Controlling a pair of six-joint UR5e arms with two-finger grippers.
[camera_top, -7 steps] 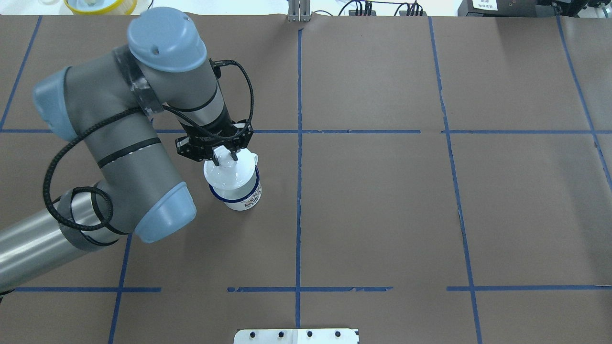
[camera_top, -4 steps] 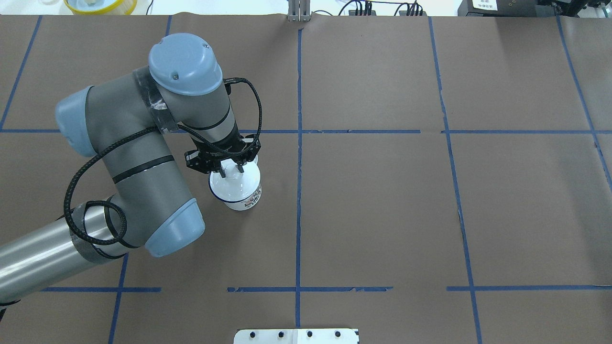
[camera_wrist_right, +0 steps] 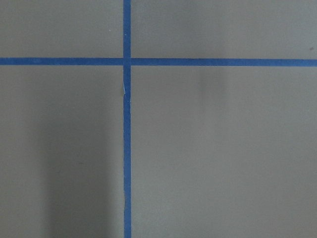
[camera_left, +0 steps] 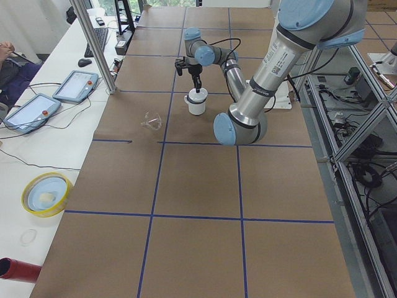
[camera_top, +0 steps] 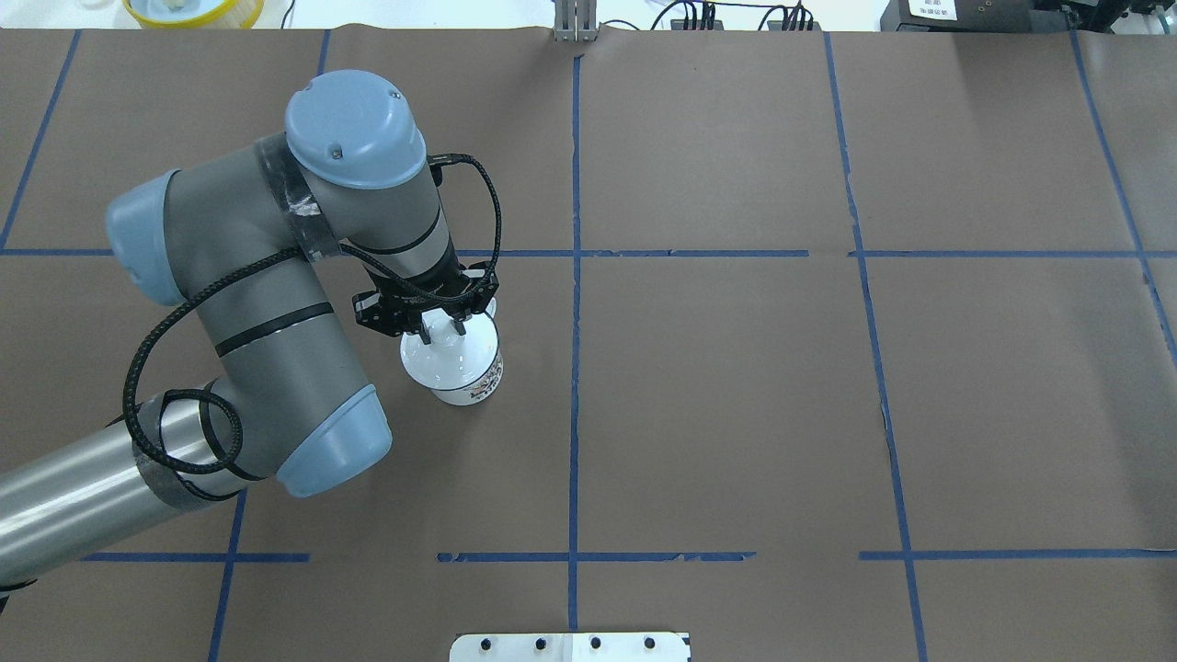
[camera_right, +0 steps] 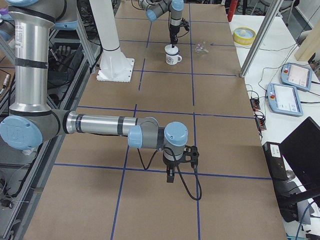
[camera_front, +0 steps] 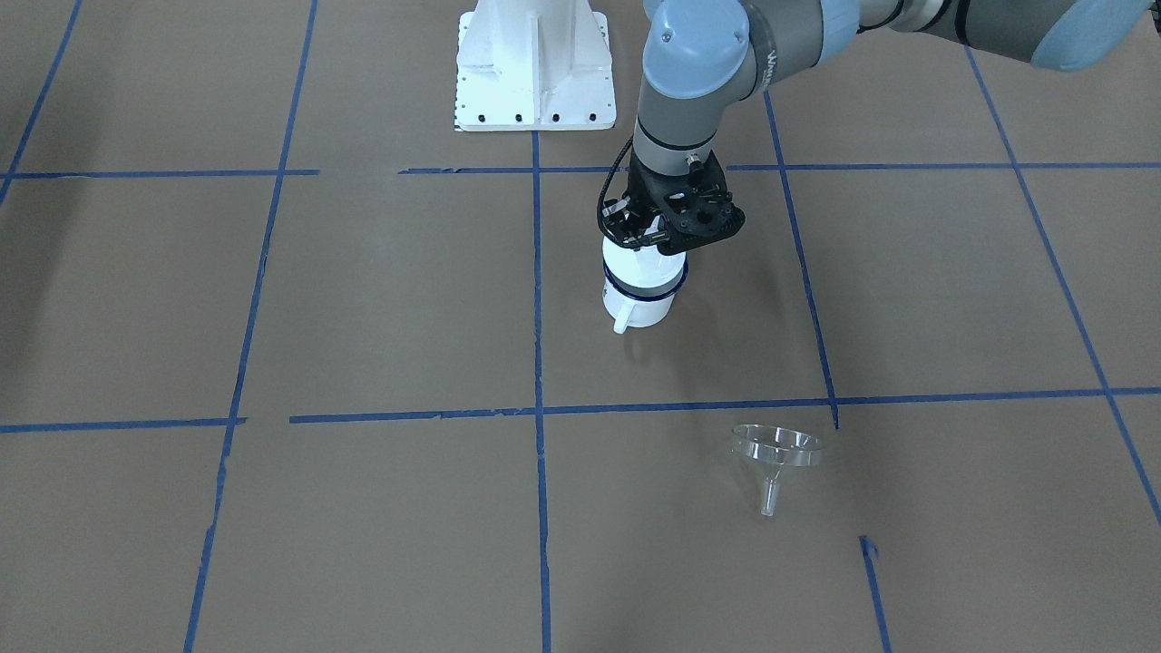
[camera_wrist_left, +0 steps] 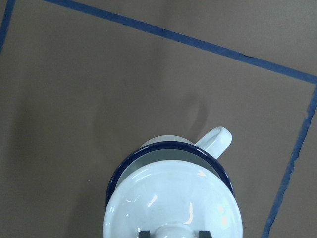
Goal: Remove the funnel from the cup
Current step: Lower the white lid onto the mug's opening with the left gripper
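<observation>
The white mug with a dark blue rim (camera_front: 639, 299) stands upright on the brown paper, also in the overhead view (camera_top: 469, 377) and the left wrist view (camera_wrist_left: 163, 151). A round white lid (camera_wrist_left: 171, 201) hangs just above its mouth. My left gripper (camera_top: 444, 324) is straight above, shut on the lid's knob, and also shows in the front view (camera_front: 646, 238). The clear funnel (camera_front: 775, 453) lies apart from the mug on the table, spout toward the operators' side; the arm hides it in the overhead view. My right gripper (camera_right: 170, 177) points down far from both; I cannot tell its state.
A yellow-rimmed bowl (camera_top: 193, 9) sits beyond the table's far left corner. The white robot base plate (camera_front: 533, 68) is at the robot's edge. Blue tape lines (camera_wrist_right: 127, 124) cross the brown paper. Tablets (camera_left: 74, 84) lie on a side bench.
The left gripper came down and toward the mug with the lid. The lid, earlier above and off to one side of the rim, now hangs just above the mug's mouth.
</observation>
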